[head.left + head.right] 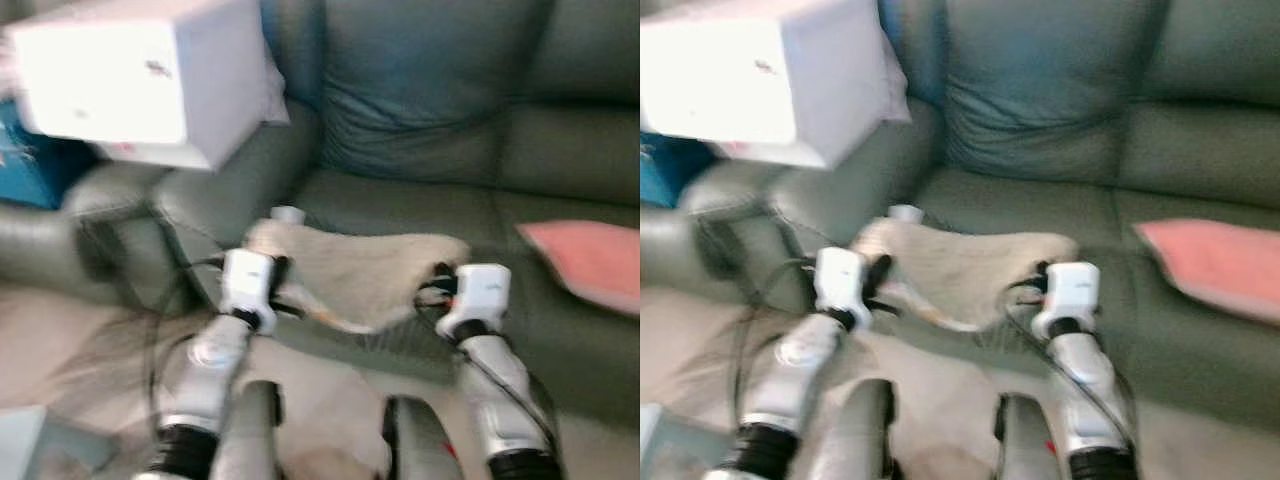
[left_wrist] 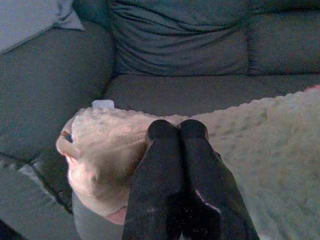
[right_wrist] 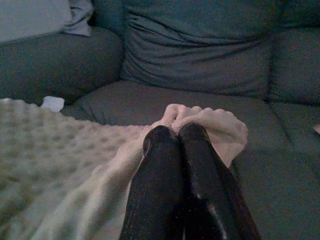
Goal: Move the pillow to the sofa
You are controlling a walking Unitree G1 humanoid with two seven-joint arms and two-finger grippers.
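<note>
While you look down from the head camera, you have the pillow (image 1: 365, 270), a cream, nubbly-textured one, stretched between both grippers just above the front edge of the sofa (image 1: 430, 120) seat; it sags in the middle and its far edge hangs over the seat cushion; you cannot tell from these blurred pictures whether it touches the cushion. Your left gripper (image 2: 177, 131) has its two black fingers pressed together on the pillow's left corner, the fabric bunched up around the fingertips; your right gripper (image 3: 175, 134) is clenched the same way on the right corner, with a fold of cloth gathered above its tips. A small white object (image 1: 287, 213) lies on the seat just behind the pillow's left end; what it is cannot be made out. Further right on the seat you see a pink cushion (image 1: 590, 260), well apart from the pillow; on the sofa's left armrest a large white box (image 1: 130, 80) sits tilted, with something blue (image 1: 35, 165) beside it. Dark cables (image 1: 165, 300) hang near your left arm, over pale floor (image 1: 60, 350).
</note>
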